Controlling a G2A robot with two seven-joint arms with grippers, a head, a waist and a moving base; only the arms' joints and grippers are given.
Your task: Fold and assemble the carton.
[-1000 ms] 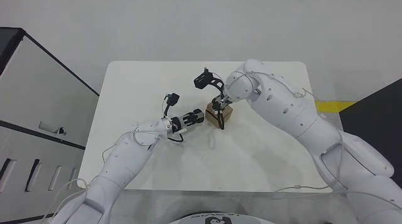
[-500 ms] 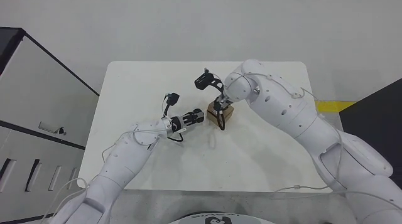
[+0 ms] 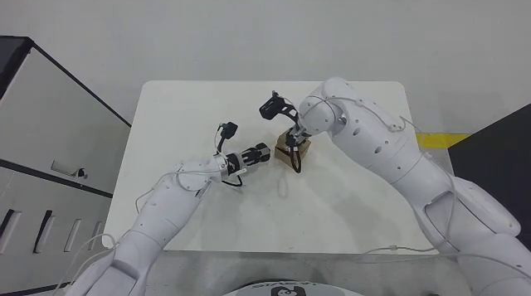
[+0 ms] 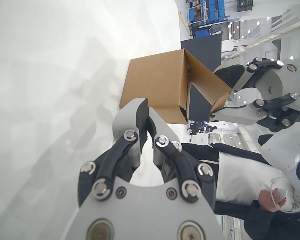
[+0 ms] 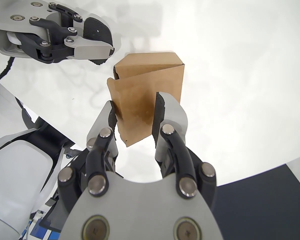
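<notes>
Near the middle of the white surface [image 3: 166,122], well in from all four edges and a little nearer the far one, stands one small brown carton [image 3: 302,150]. Its body is squared up, with one end flap standing loose from the open side. Two arms meet at it: the right jaws grasp that loose flap between their pads, while the left jaws are clenched on nothing, tips just beside the carton.
</notes>
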